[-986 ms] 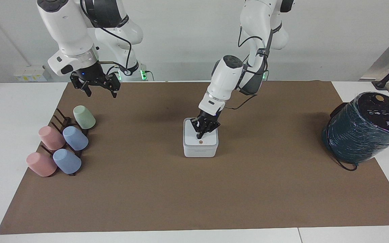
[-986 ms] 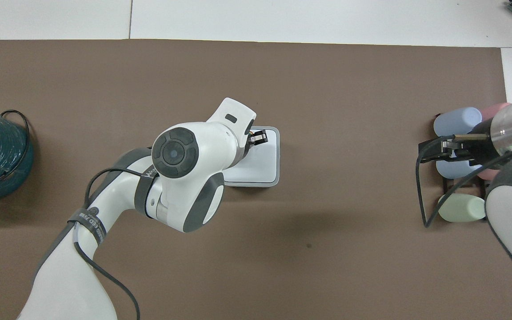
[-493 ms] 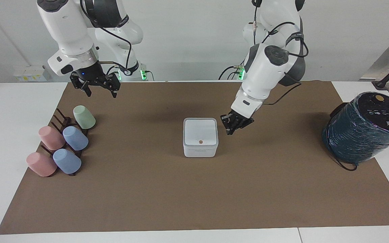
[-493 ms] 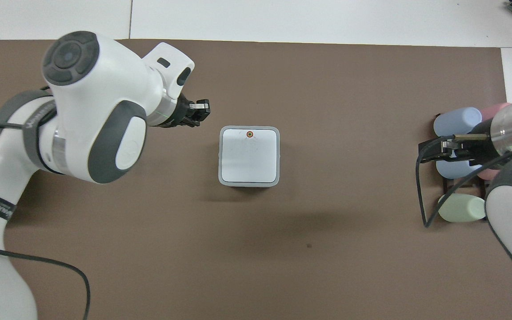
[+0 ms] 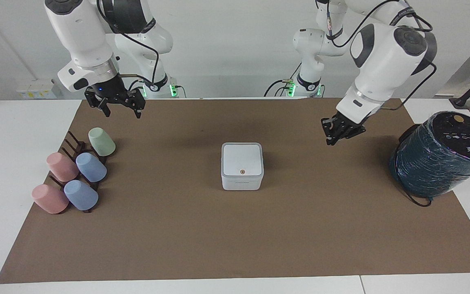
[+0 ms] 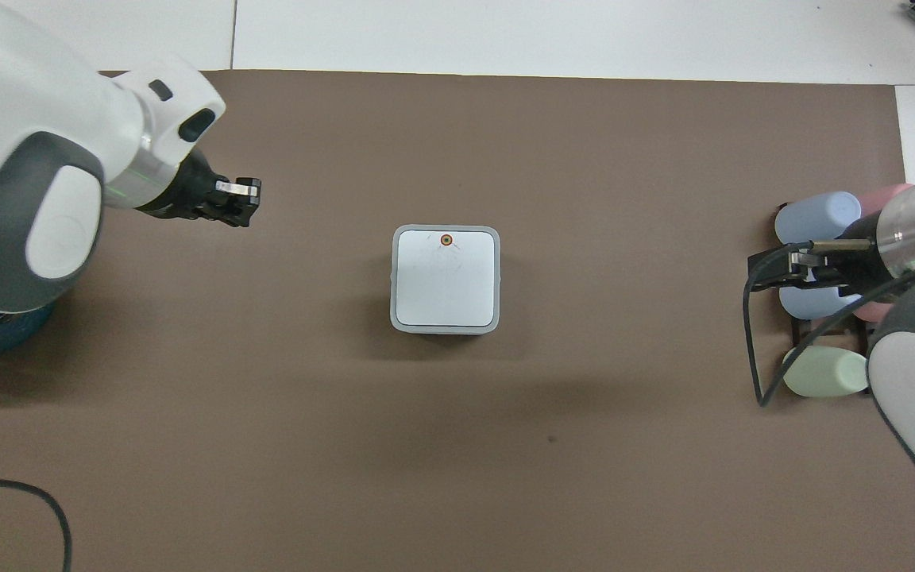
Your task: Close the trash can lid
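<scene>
The small white trash can stands in the middle of the brown mat, and it also shows in the overhead view. Its lid lies flat and closed on top, orange dot upward, seen from above too. My left gripper is shut and empty, raised over bare mat between the can and the teal cylinder, well clear of the can; the overhead view shows it too. My right gripper waits open and empty, raised above the cup rack.
A dark rack with several pastel cups lies at the right arm's end of the mat. A large dark teal wrapped cylinder stands at the left arm's end, with a black cable at its base.
My left gripper has lifted off the closed lid and swung away toward the left arm's end of the table, rising as it went. The right arm has not moved.
</scene>
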`<state>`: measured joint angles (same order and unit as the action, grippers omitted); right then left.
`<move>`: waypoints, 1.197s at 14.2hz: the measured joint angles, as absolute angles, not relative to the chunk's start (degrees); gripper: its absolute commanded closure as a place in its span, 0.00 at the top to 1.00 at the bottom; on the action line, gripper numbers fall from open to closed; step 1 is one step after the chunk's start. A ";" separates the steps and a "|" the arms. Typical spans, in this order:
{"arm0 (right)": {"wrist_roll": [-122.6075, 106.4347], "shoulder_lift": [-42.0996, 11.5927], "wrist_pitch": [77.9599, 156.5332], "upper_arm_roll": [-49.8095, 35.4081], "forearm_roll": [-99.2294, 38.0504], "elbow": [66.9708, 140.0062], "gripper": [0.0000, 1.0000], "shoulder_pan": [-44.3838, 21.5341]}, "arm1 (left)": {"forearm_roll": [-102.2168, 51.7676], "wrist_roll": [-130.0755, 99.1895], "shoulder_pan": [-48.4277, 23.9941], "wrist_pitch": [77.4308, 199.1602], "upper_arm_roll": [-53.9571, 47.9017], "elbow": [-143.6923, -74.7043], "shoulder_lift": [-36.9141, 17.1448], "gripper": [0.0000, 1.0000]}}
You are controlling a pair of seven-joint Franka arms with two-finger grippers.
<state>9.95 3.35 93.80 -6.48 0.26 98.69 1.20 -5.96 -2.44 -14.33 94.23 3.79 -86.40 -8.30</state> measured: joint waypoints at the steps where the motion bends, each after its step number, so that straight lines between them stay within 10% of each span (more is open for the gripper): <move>1: 9.95 3.35 93.80 -6.48 0.26 98.69 1.00 1.20 | -4.13 -1.16 -13.62 92.33 3.81 -86.37 -7.03 0.21; 4: 9.95 3.35 93.80 -6.48 0.26 98.69 1.00 1.20 | -0.05 1.14 -13.30 88.52 3.68 -86.37 -3.95 0.46; 6: 9.95 3.35 93.80 -6.48 0.26 98.69 1.00 1.20 | 0.52 1.37 -13.17 87.91 3.67 -86.41 -3.23 1.00; 17: 9.95 3.35 93.80 -6.48 0.26 98.69 1.00 1.20 | 0.60 1.90 -13.05 91.25 3.63 -86.52 -3.20 1.00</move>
